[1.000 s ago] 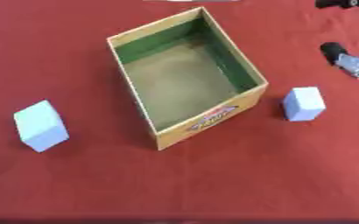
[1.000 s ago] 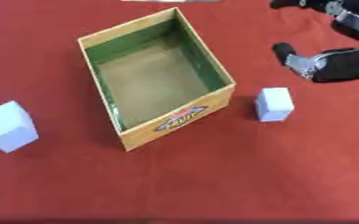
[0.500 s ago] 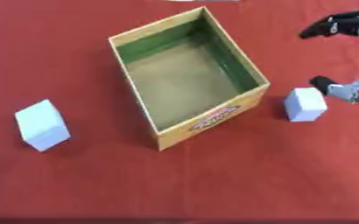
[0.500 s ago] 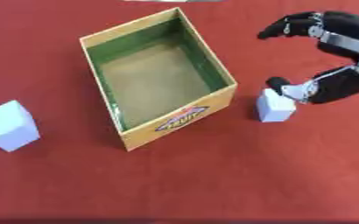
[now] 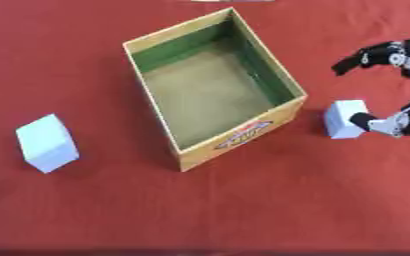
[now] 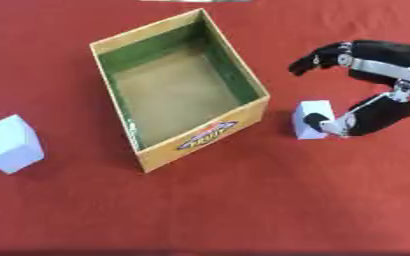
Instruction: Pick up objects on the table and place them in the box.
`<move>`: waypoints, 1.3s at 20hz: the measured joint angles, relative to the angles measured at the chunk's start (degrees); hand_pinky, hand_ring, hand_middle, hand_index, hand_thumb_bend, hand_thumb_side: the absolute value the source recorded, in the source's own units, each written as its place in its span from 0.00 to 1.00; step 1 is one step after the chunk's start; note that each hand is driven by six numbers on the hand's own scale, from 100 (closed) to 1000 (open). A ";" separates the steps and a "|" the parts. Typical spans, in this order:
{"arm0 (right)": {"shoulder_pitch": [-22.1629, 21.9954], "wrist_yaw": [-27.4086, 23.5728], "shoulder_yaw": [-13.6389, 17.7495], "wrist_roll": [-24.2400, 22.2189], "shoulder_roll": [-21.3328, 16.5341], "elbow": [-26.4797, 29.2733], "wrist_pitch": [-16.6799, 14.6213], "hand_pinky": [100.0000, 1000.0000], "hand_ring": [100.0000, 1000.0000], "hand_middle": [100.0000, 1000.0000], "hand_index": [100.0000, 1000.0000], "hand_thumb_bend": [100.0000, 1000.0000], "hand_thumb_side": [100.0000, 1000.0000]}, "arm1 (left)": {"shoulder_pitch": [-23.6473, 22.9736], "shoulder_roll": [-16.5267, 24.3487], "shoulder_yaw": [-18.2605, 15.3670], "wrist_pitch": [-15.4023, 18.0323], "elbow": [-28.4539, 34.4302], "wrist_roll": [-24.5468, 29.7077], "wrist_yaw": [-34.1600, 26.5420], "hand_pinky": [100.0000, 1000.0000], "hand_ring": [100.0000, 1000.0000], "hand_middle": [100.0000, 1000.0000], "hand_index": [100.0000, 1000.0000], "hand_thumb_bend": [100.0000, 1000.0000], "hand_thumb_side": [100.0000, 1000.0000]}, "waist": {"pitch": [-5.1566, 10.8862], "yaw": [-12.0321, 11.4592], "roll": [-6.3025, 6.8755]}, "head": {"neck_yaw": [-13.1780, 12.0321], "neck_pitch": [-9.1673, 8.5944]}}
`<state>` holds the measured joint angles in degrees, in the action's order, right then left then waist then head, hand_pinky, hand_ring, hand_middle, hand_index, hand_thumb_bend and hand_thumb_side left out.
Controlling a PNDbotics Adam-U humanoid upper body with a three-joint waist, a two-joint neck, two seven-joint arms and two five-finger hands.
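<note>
A staged robot test setup rather than a home: a desk (image 6: 243, 210) covered edge to edge in plain red cloth, holding only an open cardboard box (image 6: 200, 137) and two plain white blocks (image 6: 12, 144) (image 6: 312, 116), laid out well apart like practice props.

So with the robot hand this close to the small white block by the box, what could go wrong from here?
The right robot hand is spread open, its thumb over the small white block and the fingers well above it. The thumb could nudge the block toward the yellow cardboard box before the fingers close. The block could also tip or slip out as they curl.
</note>
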<state>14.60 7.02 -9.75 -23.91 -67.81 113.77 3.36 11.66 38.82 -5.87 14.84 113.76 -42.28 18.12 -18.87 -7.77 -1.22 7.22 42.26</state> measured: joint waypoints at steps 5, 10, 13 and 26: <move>0.06 0.59 -1.04 -0.04 0.02 0.00 2.41 0.90 0.92 0.82 0.92 0.13 0.22 | 0.03 0.00 0.21 0.00 0.00 0.21 -0.24 0.78 0.76 0.69 0.80 0.43 0.73 | -0.04 -0.14 0.00 | 0.49 0.01; 0.08 1.45 -1.64 -0.89 0.24 0.00 4.56 0.90 0.92 0.84 0.93 0.17 0.19 | 0.03 -0.03 0.31 -0.08 0.00 0.35 -0.46 0.78 0.76 0.69 0.80 0.43 0.73 | -0.05 -0.27 0.00 | 0.76 0.01; 0.02 1.89 -1.96 -1.59 0.50 0.00 5.68 0.91 0.93 0.85 0.94 0.19 0.19 | 0.03 -0.04 0.32 -0.10 0.00 0.49 -0.48 0.78 0.76 0.69 0.80 0.43 0.73 | -0.06 -0.35 0.00 | 0.89 0.01; -0.32 5.39 -1.94 -3.47 0.99 0.00 9.13 0.91 0.94 0.86 0.95 0.29 0.10 | 0.03 -0.08 0.32 -0.04 0.00 0.58 -0.49 0.78 0.75 0.69 0.79 0.43 0.73 | -0.06 -0.34 0.00 | 0.91 0.01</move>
<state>14.27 12.40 -11.69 -27.38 -66.82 113.77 12.49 11.70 38.74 -5.55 14.80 113.76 -41.70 17.63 -18.93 -8.11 -1.22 8.12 42.26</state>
